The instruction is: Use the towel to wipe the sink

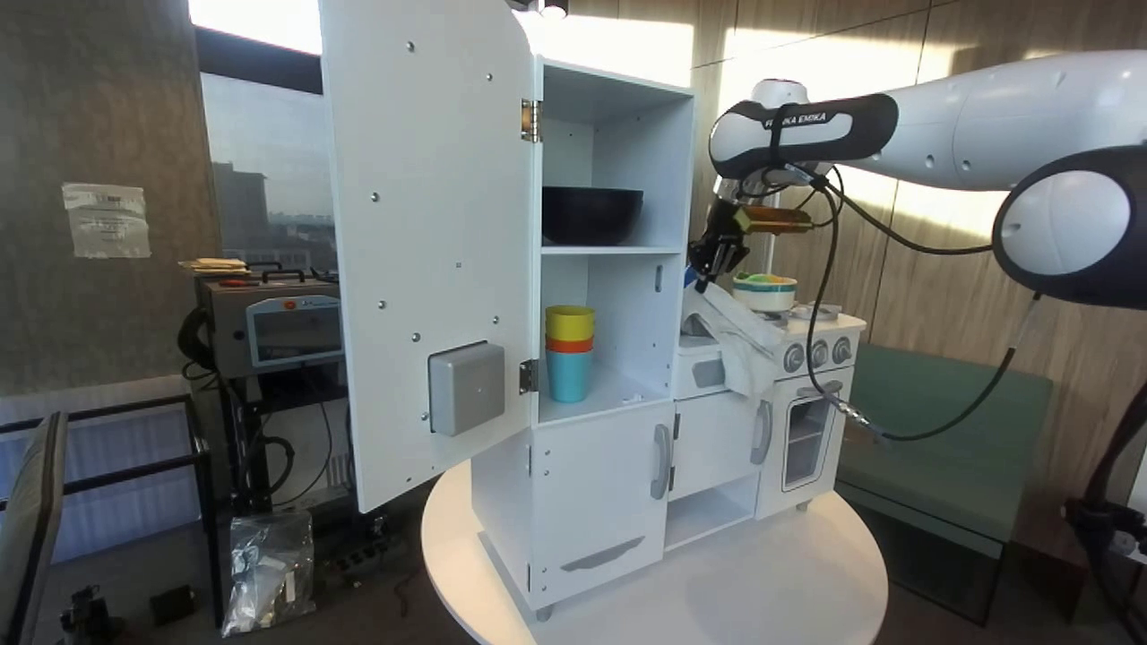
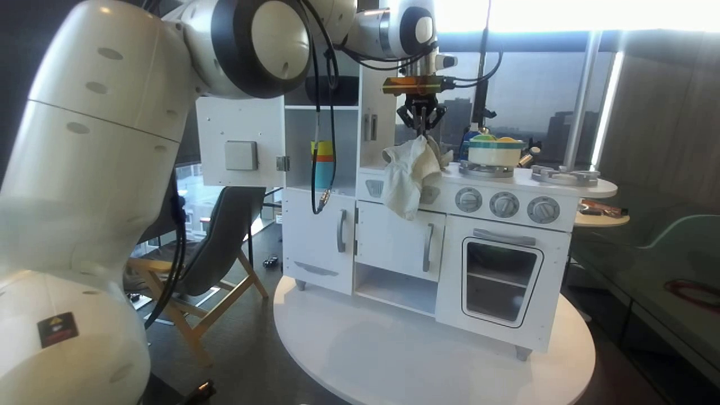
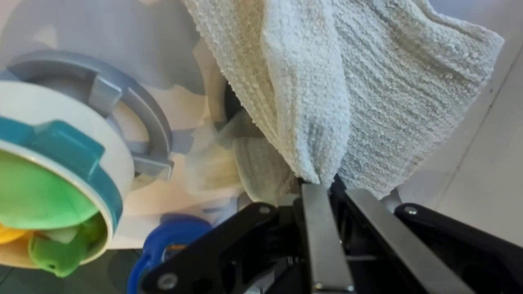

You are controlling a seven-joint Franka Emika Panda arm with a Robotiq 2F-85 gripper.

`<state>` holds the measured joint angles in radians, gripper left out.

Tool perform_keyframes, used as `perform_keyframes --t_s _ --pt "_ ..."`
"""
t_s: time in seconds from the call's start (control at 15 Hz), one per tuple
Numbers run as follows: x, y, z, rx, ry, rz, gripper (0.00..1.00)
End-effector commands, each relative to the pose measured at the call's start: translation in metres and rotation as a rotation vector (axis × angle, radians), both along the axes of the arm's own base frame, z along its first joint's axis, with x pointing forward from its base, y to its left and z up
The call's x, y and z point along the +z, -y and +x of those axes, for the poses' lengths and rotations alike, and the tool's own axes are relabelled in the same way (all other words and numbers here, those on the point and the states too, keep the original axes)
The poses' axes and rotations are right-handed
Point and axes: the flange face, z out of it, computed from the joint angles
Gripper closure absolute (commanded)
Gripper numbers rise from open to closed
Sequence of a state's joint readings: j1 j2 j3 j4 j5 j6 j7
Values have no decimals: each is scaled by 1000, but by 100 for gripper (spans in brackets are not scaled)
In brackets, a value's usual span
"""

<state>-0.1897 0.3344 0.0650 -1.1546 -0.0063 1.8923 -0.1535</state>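
White fabric towel (image 2: pixel 409 177), hanging over front edge of white toy-kitchen worktop (image 2: pixel 523 175). Black two-fingered gripper (image 2: pixel 421 134), jaws clamped on towel's upper end. White round teal-banded pot (image 2: pixel 495 154), toward back edge; wide sideways wipe, towel trailing, could snag it.

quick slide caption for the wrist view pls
Wrist view: the gripper pinching the white towel; at frame left, a teal-banded pot sits on a gray burner.
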Motion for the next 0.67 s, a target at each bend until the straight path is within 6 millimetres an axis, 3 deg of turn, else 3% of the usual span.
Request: perform_keyframes --t_s 0.0,0.27,0.6 --pt "36 -15 19 47 138 -76 88" --pt "52 -18 27 77 200 -140 89" --pt "40 -3 22 56 143 -126 88"
